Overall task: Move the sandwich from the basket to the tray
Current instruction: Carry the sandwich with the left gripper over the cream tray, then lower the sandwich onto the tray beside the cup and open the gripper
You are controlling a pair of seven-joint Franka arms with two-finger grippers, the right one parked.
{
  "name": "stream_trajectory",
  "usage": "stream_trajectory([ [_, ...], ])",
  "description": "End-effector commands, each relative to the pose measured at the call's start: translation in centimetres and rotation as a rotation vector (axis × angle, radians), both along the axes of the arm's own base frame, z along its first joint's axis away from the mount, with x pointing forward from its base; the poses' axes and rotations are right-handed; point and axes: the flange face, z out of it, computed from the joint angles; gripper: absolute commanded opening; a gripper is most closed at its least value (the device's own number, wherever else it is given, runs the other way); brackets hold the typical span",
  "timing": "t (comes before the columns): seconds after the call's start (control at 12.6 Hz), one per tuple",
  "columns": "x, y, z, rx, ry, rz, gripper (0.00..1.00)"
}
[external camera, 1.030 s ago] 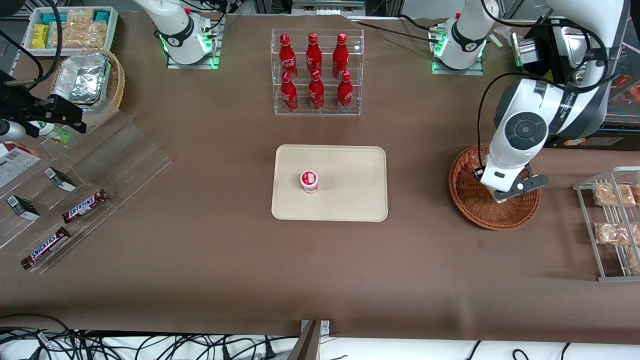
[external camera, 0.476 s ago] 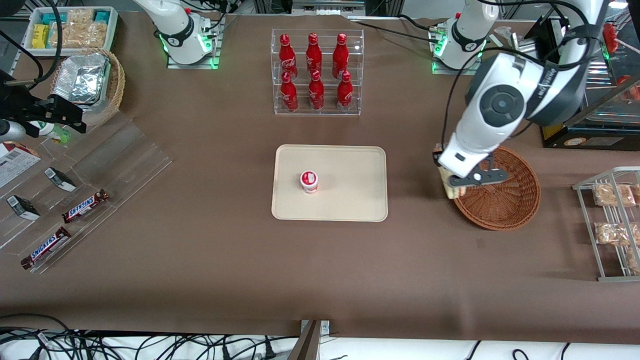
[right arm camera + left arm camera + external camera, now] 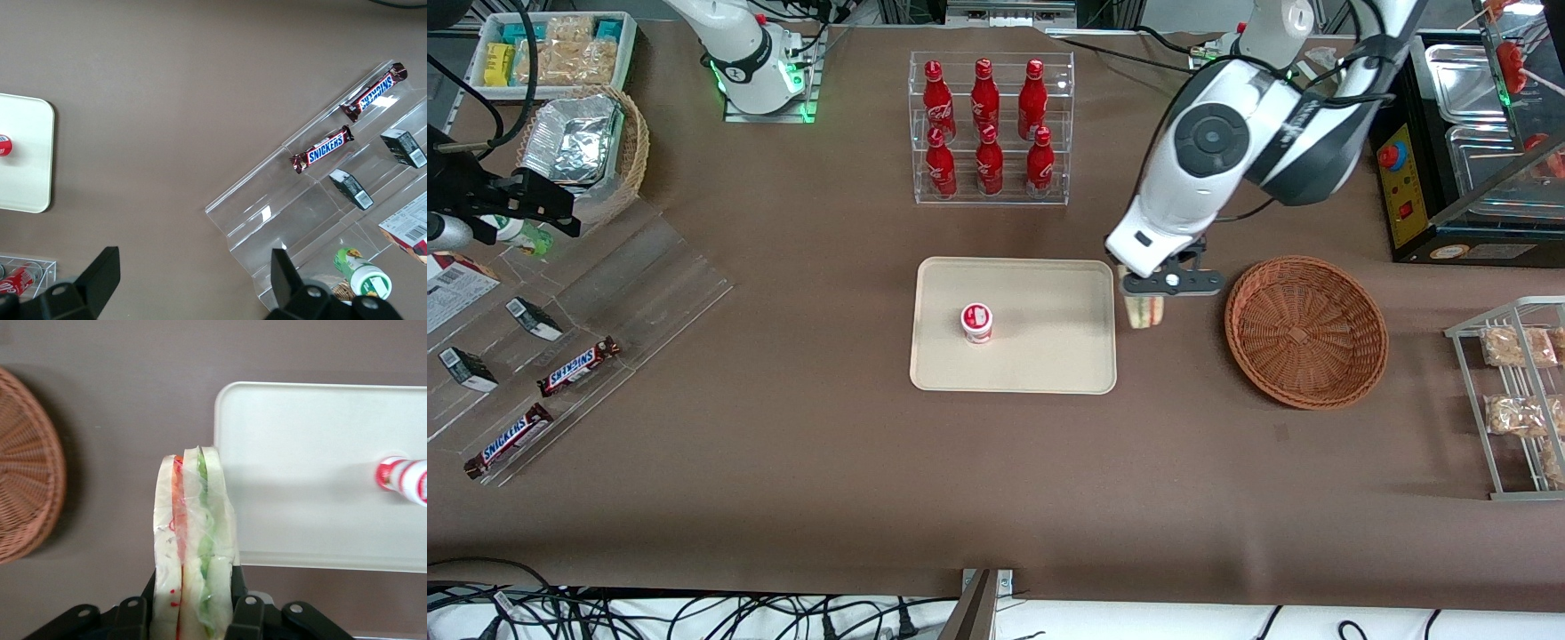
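Two SNICKERS bars (image 3: 543, 400) legible; gripper (image 3: 1144, 307) clamps sandwich (image 3: 1144, 311) beside tray (image 3: 1049, 356).

place: robot lab, mock shop counter
evidence: cola bottle rack (image 3: 990, 129) top centre, Snickers bars (image 3: 578, 366) left, bench cables (image 3: 605, 613) bottom

woven wicker basket (image 3: 1305, 331), clear-wrapped sandwich (image 3: 193, 540), matt tray (image 3: 1049, 356)

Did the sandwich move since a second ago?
Yes. The sandwich, held in the claw, has left the basket and now hangs just beside the tray's edge, between the two, above the table.
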Motion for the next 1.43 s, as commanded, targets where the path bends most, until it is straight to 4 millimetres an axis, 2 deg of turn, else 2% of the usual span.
stream_trajectory([
  [0.0,0.1,-3.8,-2.1,-0.046,-0.018,0.023,0.42],
  [0.32,-1.8,-6.7,-7.0,0.001,-0.098,0.036,0.42],
  [0.55,-3.3,-7.8,-8.9,-0.011,-0.159,0.03,0.42],
  [1.03,-4.8,-9.9,-13.8,0.048,-0.277,0.003,0.42],
  [1.35,-5.5,-10.5,-15.4,0.069,-0.295,-0.025,0.42],
])
